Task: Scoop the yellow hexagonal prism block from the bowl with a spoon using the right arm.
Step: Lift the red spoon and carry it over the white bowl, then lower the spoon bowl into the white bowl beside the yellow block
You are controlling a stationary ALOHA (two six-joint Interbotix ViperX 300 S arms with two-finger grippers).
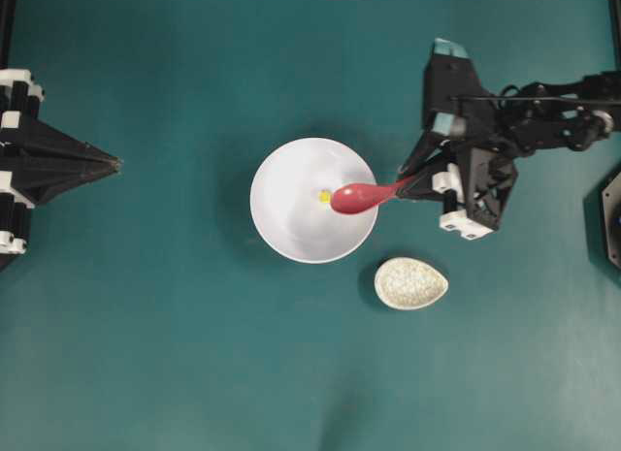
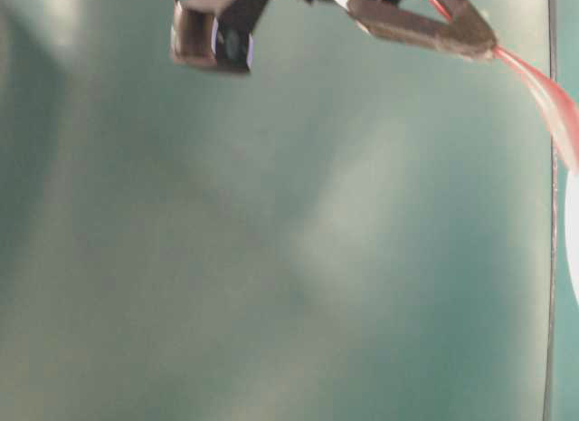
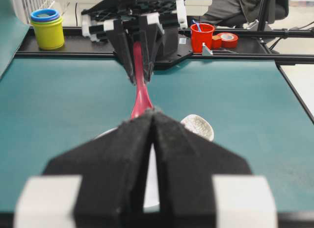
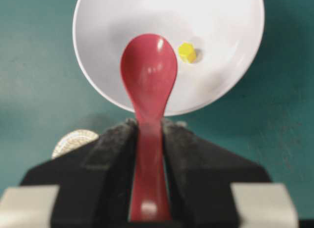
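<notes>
1 overhead view looks straight down on the desk (image 1: 146, 354); 1 low view sits close and blurred; 2 wrist views face each other, sharing the bowl (image 1: 312, 200) and spoon (image 4: 148, 90).

The right gripper (image 4: 148, 154) is pinching the handle of the glossy pinkish-red spoon (image 4: 148, 76) between its two padded jaws, the oval head sticking straight out ahead of the claw over the white bowl (image 4: 221, 66). The bowl is sitting just beyond the claw's tips, round and plain. The tiny yellow hexagonal prism block (image 4: 187, 52) is lying on the bowl's floor, just beside the spoon's head, to its right in the right wrist view and apart from it
</notes>
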